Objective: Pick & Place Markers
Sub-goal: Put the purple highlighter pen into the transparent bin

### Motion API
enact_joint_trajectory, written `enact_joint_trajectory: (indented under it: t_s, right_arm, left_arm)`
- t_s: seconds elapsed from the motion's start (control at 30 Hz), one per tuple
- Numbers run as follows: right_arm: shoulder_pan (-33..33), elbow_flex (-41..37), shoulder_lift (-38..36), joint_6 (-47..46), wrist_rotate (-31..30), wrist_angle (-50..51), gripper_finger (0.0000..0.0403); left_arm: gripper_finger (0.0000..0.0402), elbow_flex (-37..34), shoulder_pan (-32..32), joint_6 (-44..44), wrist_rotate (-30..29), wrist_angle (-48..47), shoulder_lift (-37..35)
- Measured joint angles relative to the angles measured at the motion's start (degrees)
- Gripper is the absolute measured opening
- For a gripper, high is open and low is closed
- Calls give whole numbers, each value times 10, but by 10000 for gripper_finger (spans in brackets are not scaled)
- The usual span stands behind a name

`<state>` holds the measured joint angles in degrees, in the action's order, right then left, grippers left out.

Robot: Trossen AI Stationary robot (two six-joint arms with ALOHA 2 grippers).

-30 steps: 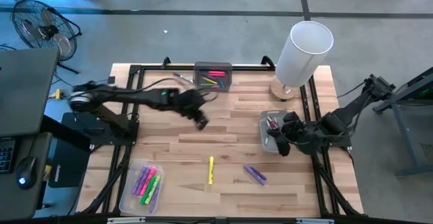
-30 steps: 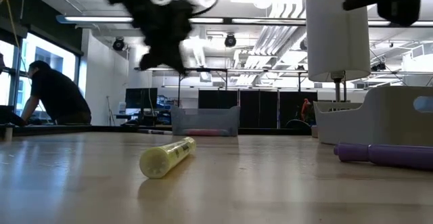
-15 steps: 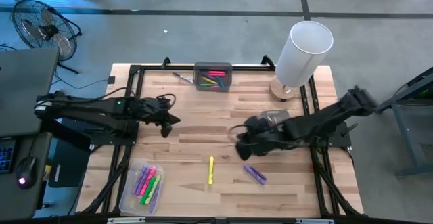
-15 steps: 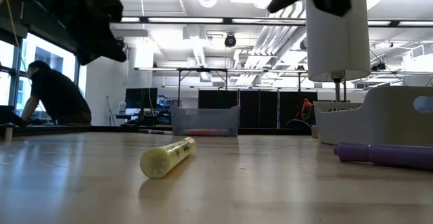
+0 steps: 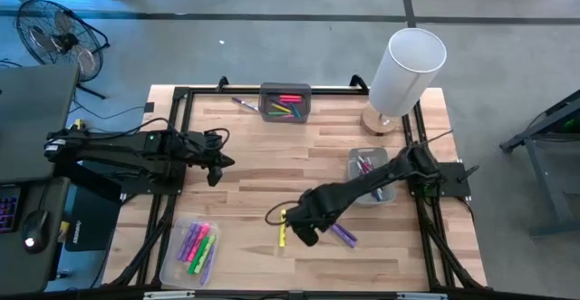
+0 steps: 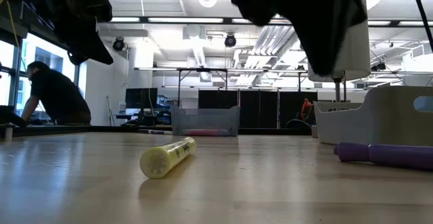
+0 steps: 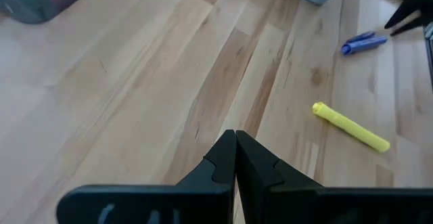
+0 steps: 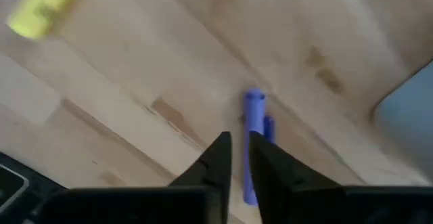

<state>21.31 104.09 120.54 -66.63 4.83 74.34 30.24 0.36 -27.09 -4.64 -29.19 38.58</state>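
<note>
Now the right arm reaches for the loose markers

Left gripper waits pinched shut and empty at the table's left; right gripper, fingers slightly parted and empty, has swung from the grey tray to hover between yellow marker and purple marker, lined up to grab.

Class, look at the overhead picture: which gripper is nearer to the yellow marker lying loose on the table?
The right gripper. It hangs just beside the yellow marker, between it and the purple markers. The left gripper waits well away, toward the table's left side.
</note>
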Motion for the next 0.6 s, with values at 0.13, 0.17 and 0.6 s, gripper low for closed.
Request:
enact_joint_trajectory:
  t_s: [0.13,0.17,0.6]
  right_arm:
    - [8,-28,17,-4,1,-25,90]
    - [8,-39,17,-3,0,-35,101]
    - [9,-179,13,10,28,-184,129]
  left_arm:
    - [0,0,0,0,0,-2,3]
    - [0,0,0,0,0,-1,3]
    - [0,0,0,-1,1,-2,3]
